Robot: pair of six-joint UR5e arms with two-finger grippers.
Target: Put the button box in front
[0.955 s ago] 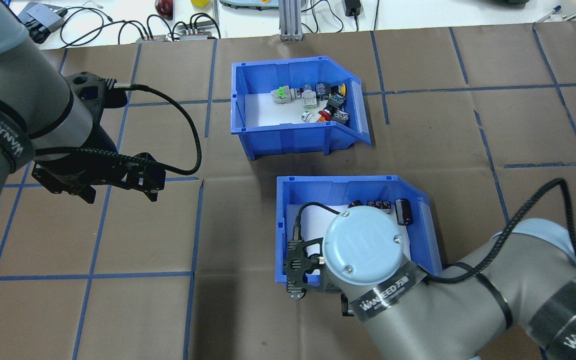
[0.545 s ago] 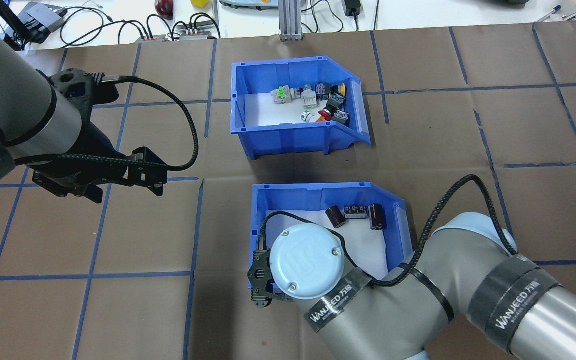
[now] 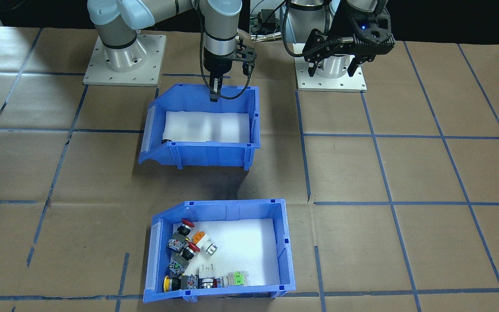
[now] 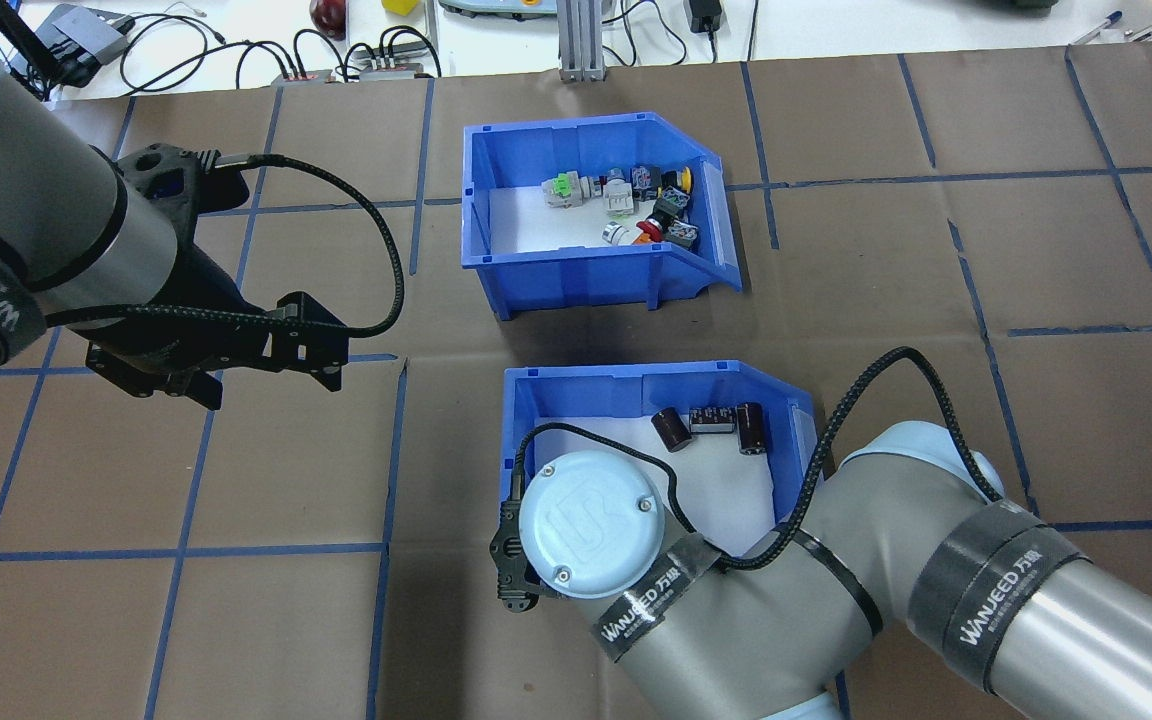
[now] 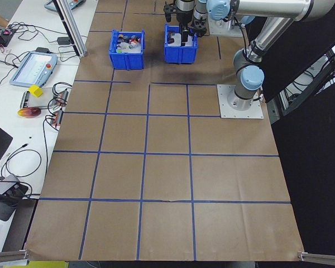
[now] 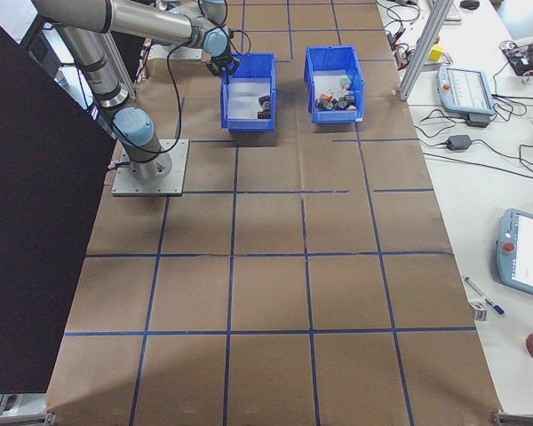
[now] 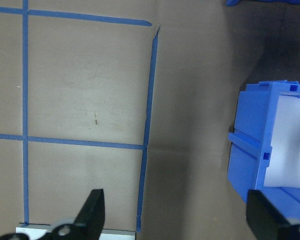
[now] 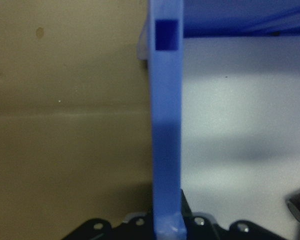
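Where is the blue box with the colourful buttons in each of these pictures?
Front-facing: button box, bottom centre.
Overhead: top centre.
Left side: top, left one of the two bins.
Right side: top, right one of the two.
Left wrist: one corner may show at the top edge.
Right wrist: not in view.
Shared landmark: the second blue bin.

"WANJEED" on black arm bands [image 4: 998, 600], "UR" on joint cap [image 4: 591, 517]

Paper-covered table [image 4: 236, 620] (blue tape grid) with button box [image 4: 591, 268], second bin [image 4: 626, 390].
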